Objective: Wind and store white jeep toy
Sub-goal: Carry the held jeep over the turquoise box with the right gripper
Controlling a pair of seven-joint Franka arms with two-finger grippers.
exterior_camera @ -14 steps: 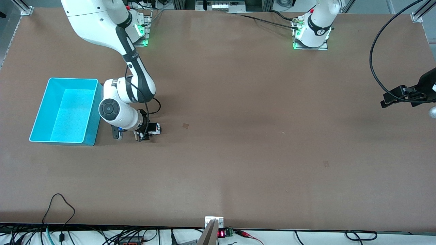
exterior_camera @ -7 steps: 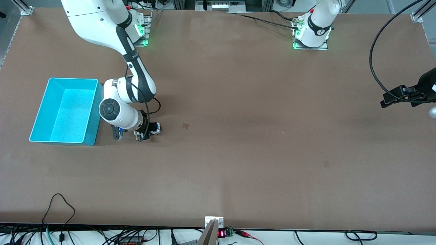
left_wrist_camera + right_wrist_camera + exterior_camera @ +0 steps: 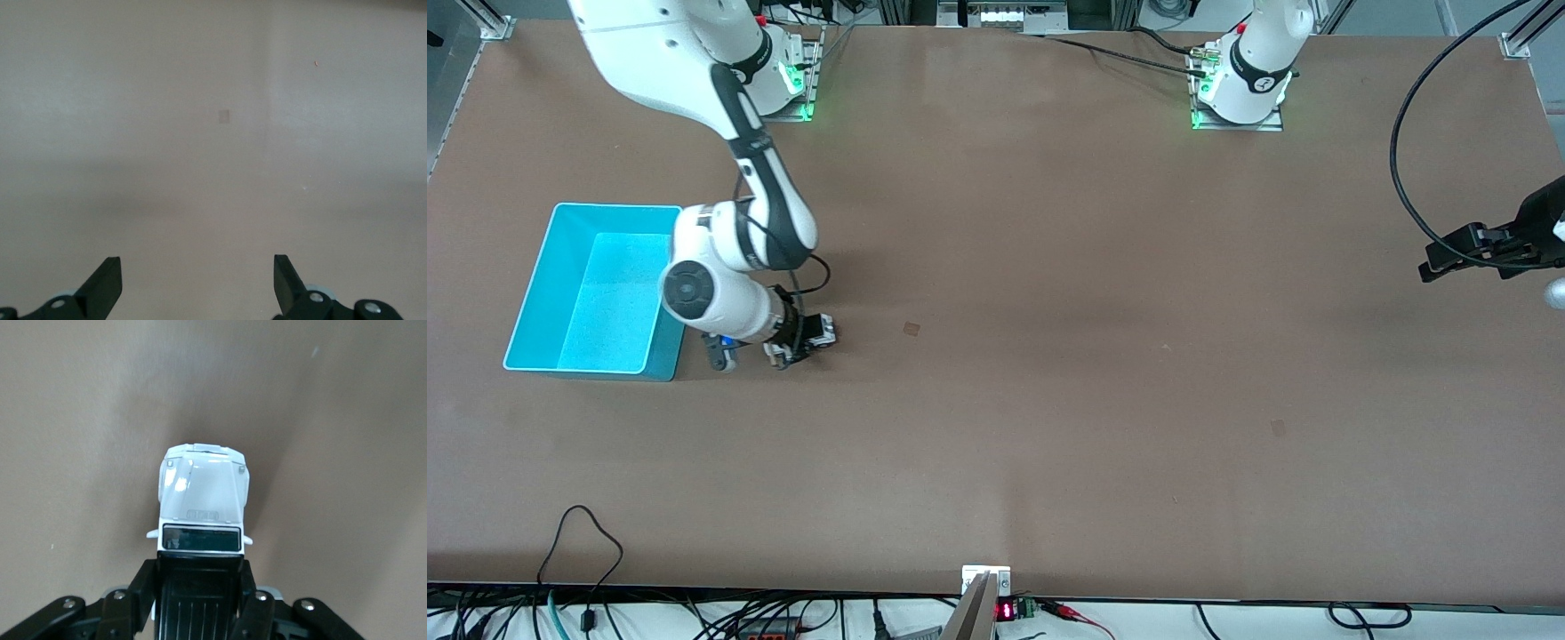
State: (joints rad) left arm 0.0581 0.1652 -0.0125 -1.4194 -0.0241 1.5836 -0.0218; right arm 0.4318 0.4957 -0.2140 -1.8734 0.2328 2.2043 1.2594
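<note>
The white jeep toy (image 3: 823,330), boxy with a black roof, sits low at the table beside the turquoise bin (image 3: 532,283), toward the right arm's end. My right gripper (image 3: 799,340) is shut on it. In the right wrist view the black fingers (image 3: 142,585) clamp both sides of the white jeep toy (image 3: 203,492) at its roof, and its white hood points away from my right gripper (image 3: 199,572). My left gripper (image 3: 1438,264) waits, open, at the left arm's end of the table. Nothing lies between the fingertips of my left gripper (image 3: 197,280), only bare table.
The turquoise bin holds nothing and its near wall (image 3: 665,351) stands close to the right arm's wrist. A black cable (image 3: 1405,178) loops above the left gripper. A small mark (image 3: 911,328) shows on the brown table.
The right gripper's fingers have closed on the jeep. The right arm and the jeep have shifted a little toward the bin. The left arm has not moved.
</note>
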